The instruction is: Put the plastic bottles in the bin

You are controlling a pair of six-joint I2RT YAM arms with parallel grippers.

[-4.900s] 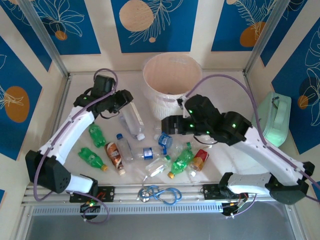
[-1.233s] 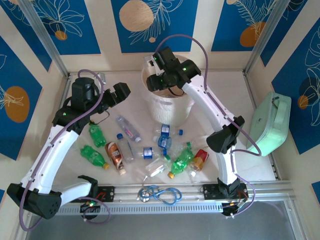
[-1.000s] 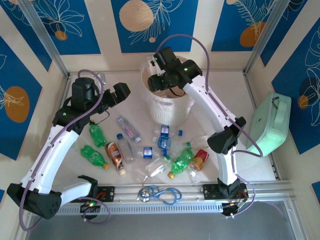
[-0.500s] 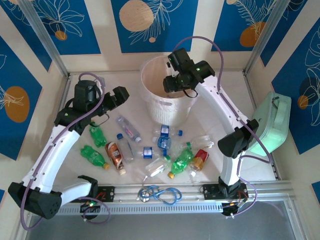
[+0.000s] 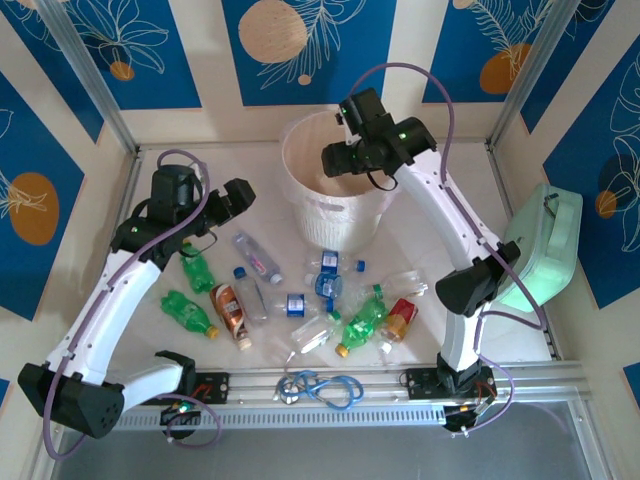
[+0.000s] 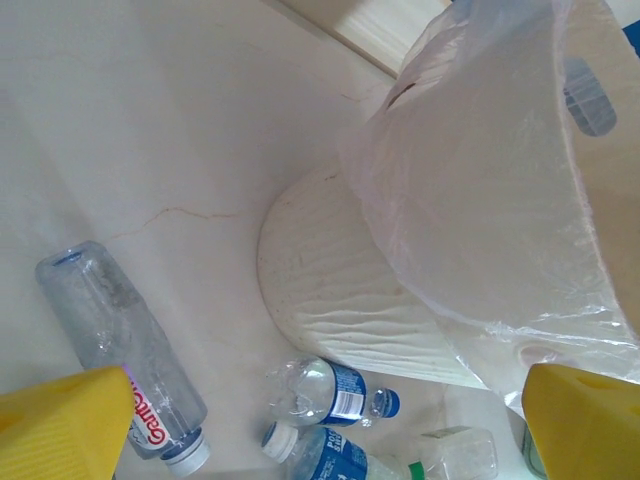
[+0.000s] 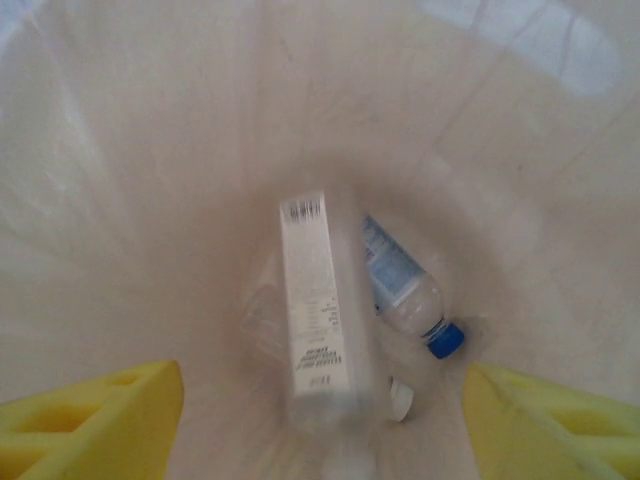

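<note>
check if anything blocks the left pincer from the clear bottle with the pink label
Nothing visible does. The left pincer hangs open near the clear bottle, which lies uncovered on the table, apart from the bin, with nothing on top of it.

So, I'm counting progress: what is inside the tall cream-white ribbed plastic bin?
A clear plastic bottle with a white label and a clear blue-capped plastic bottle; whatever lies under them is covered.
</note>
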